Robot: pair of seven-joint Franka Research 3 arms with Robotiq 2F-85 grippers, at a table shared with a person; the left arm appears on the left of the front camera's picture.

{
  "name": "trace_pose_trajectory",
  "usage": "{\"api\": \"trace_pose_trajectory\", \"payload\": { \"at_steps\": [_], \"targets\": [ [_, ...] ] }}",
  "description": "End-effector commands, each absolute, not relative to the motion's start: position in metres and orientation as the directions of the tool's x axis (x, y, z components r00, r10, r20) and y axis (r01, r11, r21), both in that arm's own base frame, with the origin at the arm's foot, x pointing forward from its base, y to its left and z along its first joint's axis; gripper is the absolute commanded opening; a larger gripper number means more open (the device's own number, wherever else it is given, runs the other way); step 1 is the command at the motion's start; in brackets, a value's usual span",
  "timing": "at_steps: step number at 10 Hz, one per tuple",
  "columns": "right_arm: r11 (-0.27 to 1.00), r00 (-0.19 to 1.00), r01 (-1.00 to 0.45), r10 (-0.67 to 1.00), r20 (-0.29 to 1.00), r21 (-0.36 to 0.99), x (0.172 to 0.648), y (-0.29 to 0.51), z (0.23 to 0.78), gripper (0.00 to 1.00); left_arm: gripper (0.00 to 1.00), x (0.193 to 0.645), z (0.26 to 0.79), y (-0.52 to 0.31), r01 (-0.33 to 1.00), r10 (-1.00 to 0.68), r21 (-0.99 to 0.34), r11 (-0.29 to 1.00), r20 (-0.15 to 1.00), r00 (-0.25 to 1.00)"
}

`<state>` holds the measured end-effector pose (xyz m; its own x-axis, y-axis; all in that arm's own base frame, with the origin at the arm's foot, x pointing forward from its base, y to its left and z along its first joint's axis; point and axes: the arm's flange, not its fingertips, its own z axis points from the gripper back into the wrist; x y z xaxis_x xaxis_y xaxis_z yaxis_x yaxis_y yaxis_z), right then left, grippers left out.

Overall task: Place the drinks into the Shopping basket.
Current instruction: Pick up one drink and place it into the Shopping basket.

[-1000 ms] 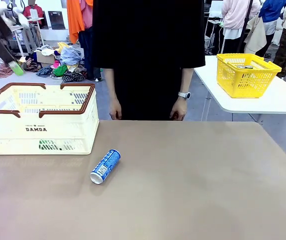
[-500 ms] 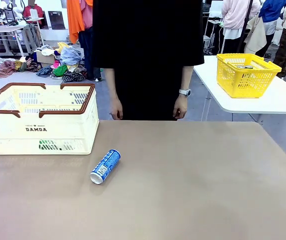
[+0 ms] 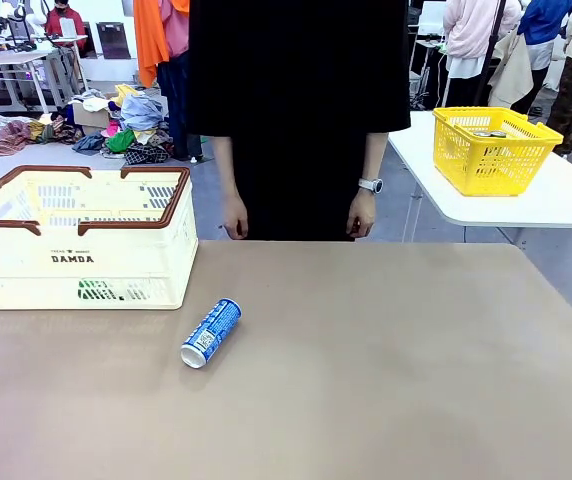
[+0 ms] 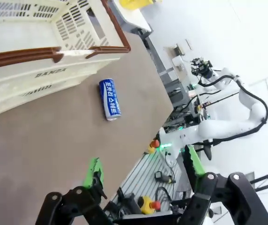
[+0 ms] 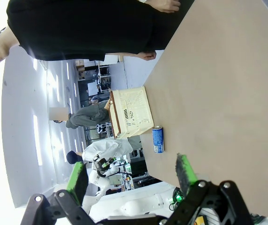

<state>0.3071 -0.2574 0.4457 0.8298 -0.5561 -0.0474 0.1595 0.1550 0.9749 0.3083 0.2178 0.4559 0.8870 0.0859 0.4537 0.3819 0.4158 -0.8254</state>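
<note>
A blue can (image 3: 211, 332) with white lettering lies on its side on the brown table, just in front of the Shopping basket (image 3: 81, 262), cream with a brown rim and "DAMDA" on its side. Something green (image 3: 96, 290) shows through the basket's lower slots. In the left wrist view the blue can (image 4: 109, 99) lies beside the basket (image 4: 31, 79), far below my left gripper (image 4: 142, 164), which is open and holds nothing. The right wrist view shows the can (image 5: 158, 139) and the basket (image 5: 129, 115) far off. My right gripper (image 5: 131, 171) is wide open and holds nothing.
A person in black (image 3: 296, 110) stands at the table's far edge, both hands (image 3: 232, 217) hanging by the edge. A yellow mesh basket (image 3: 494, 148) sits on a white side table at the back right. The brown tabletop (image 3: 386, 360) lies bare right of the can.
A blurred arm with a green pad at the front view's upper left has withdrawn out of the picture. The can and the basket have not moved.
</note>
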Motion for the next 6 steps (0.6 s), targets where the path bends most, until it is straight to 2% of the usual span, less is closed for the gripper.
{"api": "trace_pose_trajectory", "payload": {
  "at_steps": [1,6],
  "targets": [
    [0.158,0.829,0.151,-0.558,-0.038,0.976,0.3056,-0.2558,0.4474,1.00,0.90,0.3065,0.4744,0.2202,0.387,0.069,-0.822,0.417,0.454,0.889],
    [0.158,0.829,0.151,-0.558,-0.038,0.976,0.3056,-0.2558,0.4474,1.00,0.90,0.3065,0.4744,0.2202,0.387,0.069,-0.822,0.417,0.454,0.889]
  ]
}}
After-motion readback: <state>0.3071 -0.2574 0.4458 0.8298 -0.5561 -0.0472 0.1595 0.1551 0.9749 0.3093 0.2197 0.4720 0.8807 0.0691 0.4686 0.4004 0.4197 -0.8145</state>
